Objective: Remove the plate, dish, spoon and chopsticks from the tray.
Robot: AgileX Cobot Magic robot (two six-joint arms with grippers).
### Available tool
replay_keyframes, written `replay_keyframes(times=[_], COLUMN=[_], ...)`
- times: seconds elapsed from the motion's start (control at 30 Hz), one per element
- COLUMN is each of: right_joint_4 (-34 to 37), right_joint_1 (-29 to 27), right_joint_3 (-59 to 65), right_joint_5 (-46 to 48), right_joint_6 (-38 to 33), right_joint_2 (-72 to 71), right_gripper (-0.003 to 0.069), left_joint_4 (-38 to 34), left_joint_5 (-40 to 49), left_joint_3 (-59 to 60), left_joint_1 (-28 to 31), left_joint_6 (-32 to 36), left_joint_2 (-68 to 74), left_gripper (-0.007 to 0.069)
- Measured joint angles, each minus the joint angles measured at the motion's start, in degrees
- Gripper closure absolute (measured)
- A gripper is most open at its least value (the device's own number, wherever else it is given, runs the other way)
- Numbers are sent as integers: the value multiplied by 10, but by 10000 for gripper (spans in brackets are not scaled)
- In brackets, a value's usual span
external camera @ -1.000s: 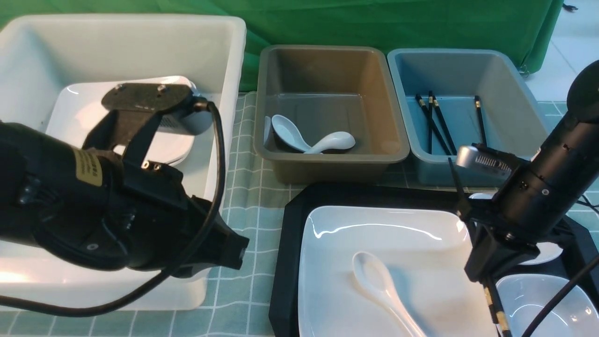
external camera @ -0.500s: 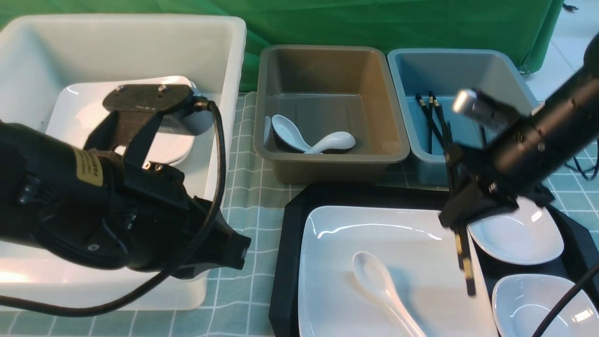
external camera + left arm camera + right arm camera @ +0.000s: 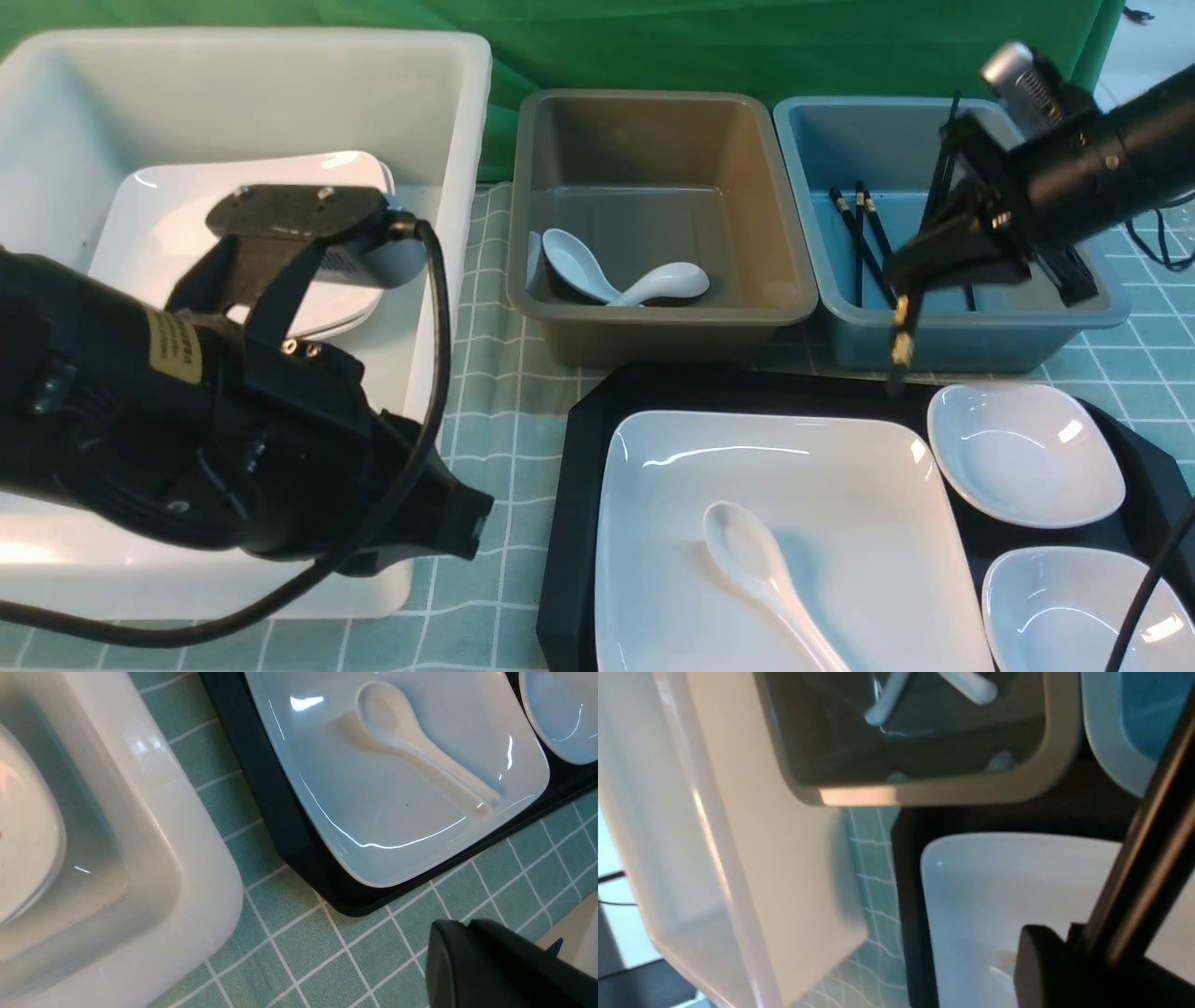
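Black chopsticks [image 3: 902, 331] | pinched in right gripper [image 3: 920, 266] | seemingly above blue-grey bin [image 3: 980, 347]

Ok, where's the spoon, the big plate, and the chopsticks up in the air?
spoon [image 3: 739, 544]: front view, on its bowl.
plate [image 3: 794, 462]: front view, on the bare part beyond the spoon.
chopsticks [image 3: 901, 329]: front view, on the lower end that hangs down.

Checked cloth [image 3: 495, 411] carries the tray [image 3: 571, 523] and three bins [image 3: 653, 341].
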Motion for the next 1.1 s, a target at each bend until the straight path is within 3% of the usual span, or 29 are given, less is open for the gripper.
replay_keyframes(times=[0.53, 0.8, 1.1], right_joint_4=[36, 35, -31], right_joint_1=[-40, -44, -44], right_joint_3=[-92, -98, -98], right_joint_5=[-26, -170, -306], right_joint_6=[55, 64, 47], right_joint_2=[84, 106, 113], right_gripper=[585, 585, 585], left_joint_4=[0, 1, 16], left_joint_5=[13, 27, 30], left_joint_3=[0, 0, 0], left_joint_1=[0, 0, 0], left_joint_6=[0, -1, -1], left_joint_2=[0, 0, 0], left_gripper=[616, 616, 616])
